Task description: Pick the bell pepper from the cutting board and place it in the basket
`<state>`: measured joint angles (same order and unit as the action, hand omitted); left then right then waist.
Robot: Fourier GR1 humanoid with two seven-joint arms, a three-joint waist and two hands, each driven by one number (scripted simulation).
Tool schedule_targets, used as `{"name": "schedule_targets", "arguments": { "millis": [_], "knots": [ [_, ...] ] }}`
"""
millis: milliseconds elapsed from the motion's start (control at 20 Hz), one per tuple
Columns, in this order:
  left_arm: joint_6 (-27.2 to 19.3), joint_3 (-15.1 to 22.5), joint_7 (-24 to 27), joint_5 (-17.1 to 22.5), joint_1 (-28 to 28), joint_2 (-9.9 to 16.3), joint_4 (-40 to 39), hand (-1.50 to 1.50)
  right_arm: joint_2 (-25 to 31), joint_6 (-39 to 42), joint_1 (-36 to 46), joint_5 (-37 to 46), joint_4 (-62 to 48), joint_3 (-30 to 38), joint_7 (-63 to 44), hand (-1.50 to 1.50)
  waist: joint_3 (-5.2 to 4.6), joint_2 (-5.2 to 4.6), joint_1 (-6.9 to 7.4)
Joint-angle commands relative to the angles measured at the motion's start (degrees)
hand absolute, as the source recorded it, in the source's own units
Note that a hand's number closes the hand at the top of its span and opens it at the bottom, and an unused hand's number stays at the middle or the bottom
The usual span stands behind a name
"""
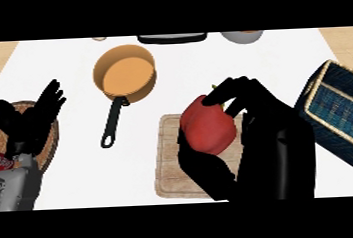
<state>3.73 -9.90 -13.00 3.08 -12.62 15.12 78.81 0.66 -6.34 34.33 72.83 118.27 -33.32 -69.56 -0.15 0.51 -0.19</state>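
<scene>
- While the right robot hand (253,112) is curled round the red bell pepper (207,123), thumb below and fingers over its top by the green stem, the pick looks to be the step in hand, at or just past the grasp.
- That pepper sits over the cutting board (170,156), which lies toward the tabletop's near edge; whether it rests on the board or has cleared it I cannot tell from this steep view.
- At the tabletop's right edge stands the basket (340,109), dark blue weave with a pale rim, tilted in the view and apart from the pepper, with bare white tabletop (59,61) between board and basket.
- My judgement of the next move: lift the pepper clear of the board, carry it toward the right edge, get it above the basket's rim (not against its wall), and only then spread the fingers.
- One risk I would guess at: the near rim of the basket stands between hand and opening, so a low carry could strike it.
- At the left edge the left robot hand (32,120) rests with fingers straight and up, holding nothing, above a woven brown tray (51,146).
- Toward the far edge lies an orange saucepan (124,73), its black handle pointing at the near edge, well out of the carry's path.
</scene>
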Motion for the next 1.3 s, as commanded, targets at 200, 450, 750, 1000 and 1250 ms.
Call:
{"name": "schedule_targets", "arguments": {
  "millis": [200,450,750,1000,1250],
  "knots": [
    [0.5,-0.5,-1.2,0.2,-2.1,1.1,-0.6,0.0,-0.6,12.1,12.8,-0.7,-3.8,17.3,-6.5,1.5,0.08,-0.27,-0.19],
    [0.9,-0.6,1.6,0.2,2.0,0.2,0.0,0.0,3.3,20.0,16.4,0.1,-6.7,25.7,-3.7,1.5,0.04,-0.11,-0.35],
    [-0.9,1.4,-1.3,-1.1,2.2,-1.4,3.9,0.0,6.7,20.3,11.7,-0.3,-4.8,33.1,1.7,1.5,0.17,-0.22,-0.36],
    [0.4,0.0,-1.9,-0.5,1.2,0.6,2.9,0.0,11.9,21.8,7.5,-6.0,-3.8,41.6,8.5,1.5,0.16,-0.36,-0.35],
    [2.9,-2.9,2.5,1.3,0.5,1.9,-3.1,0.0,14.2,17.8,-0.6,-9.4,-4.5,45.8,15.7,1.5,0.14,-0.53,-0.16]
  ]
}}
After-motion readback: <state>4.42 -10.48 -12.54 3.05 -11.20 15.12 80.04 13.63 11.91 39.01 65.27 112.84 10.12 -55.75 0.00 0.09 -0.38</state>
